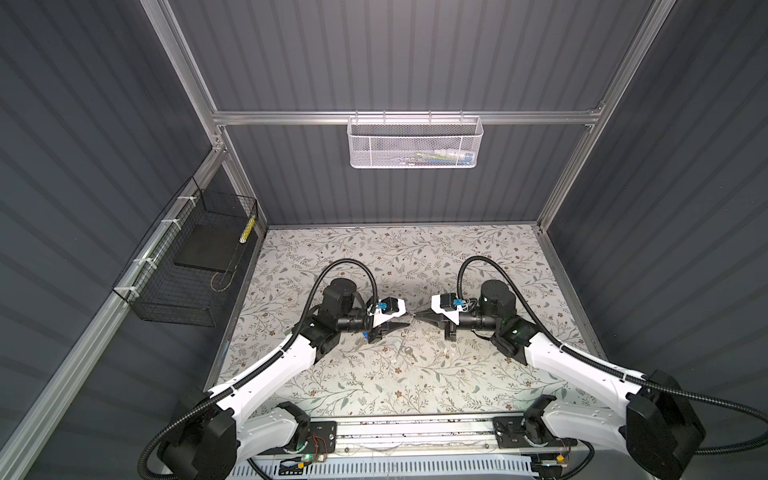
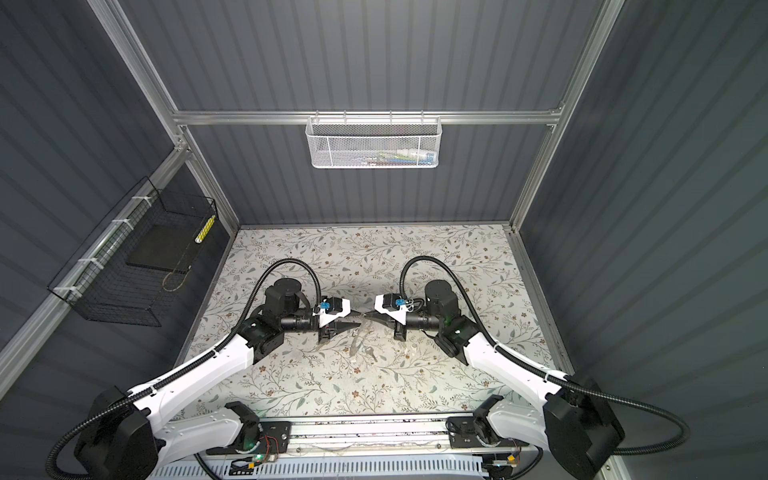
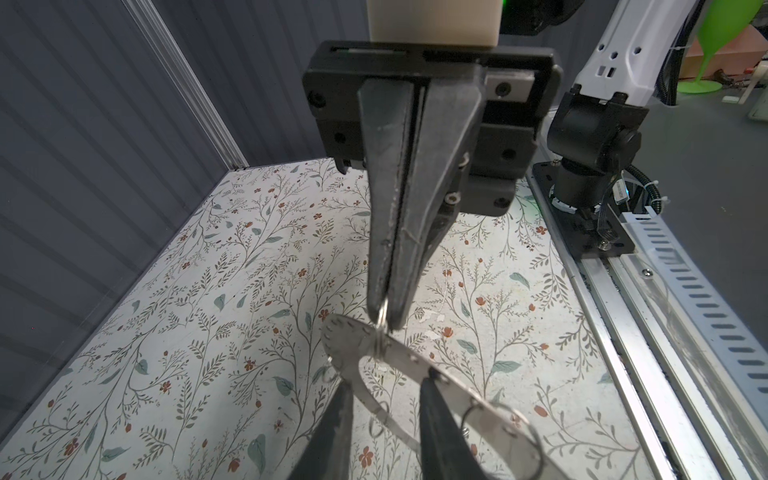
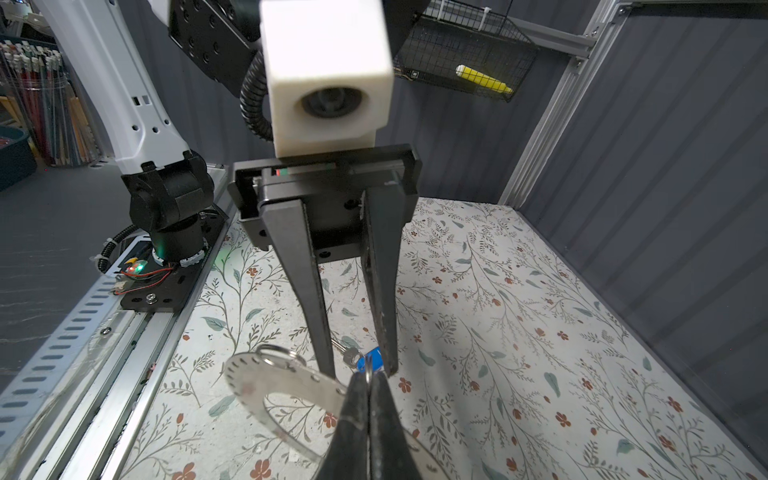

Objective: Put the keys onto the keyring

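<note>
**Left gripper** [image 3: 388, 380]: black fingers [image 4: 316, 291] spread. The band of the large flat grey metal keyring [image 3: 401, 362] passes between them. The keyring hangs above the floral-patterned table [image 1: 415, 390], midway between the two arms. A small silver key with a bright blue plastic head [image 4: 370, 360] lies on the table beneath this gripper. A second small silver key [image 1: 409, 353] lies on the table below.

**Right gripper** [image 3: 384, 322]: fingers pressed together, pinching a small wire ring [image 3: 380, 338] threaded through the keyring's rim.
</note>
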Available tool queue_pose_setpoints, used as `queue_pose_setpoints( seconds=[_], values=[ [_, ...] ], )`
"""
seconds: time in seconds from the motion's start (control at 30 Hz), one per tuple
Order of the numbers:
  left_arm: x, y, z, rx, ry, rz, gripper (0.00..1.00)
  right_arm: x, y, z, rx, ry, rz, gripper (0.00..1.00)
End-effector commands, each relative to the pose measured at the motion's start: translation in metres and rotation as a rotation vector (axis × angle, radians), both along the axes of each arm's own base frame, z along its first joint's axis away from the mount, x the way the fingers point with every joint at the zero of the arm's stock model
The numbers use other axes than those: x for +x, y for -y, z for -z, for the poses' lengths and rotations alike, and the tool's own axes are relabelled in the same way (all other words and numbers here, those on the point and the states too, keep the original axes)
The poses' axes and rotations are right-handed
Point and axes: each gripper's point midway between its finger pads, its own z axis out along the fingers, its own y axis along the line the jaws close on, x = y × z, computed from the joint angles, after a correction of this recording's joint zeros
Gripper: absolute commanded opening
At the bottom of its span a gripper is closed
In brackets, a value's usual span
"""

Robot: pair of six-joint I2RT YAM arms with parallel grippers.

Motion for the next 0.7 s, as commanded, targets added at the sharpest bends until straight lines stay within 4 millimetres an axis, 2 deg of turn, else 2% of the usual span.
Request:
queue_pose_setpoints(
  seconds=[0.0,0.3,0.67],
  values=[
    [0.001,0.006,-0.012,-0.029,0.010,0.007,0.29,-0.003,0.000,-0.004,0.024,0.012,-0.022,0.00],
    [-0.005,0.010,-0.016,-0.043,0.019,0.034,0.27,-0.003,0.000,-0.002,0.023,0.009,-0.028,0.00],
    [-0.010,0.012,-0.017,-0.044,0.035,0.056,0.16,-0.005,-0.001,0.000,0.016,0.005,-0.041,0.00]
  ],
)
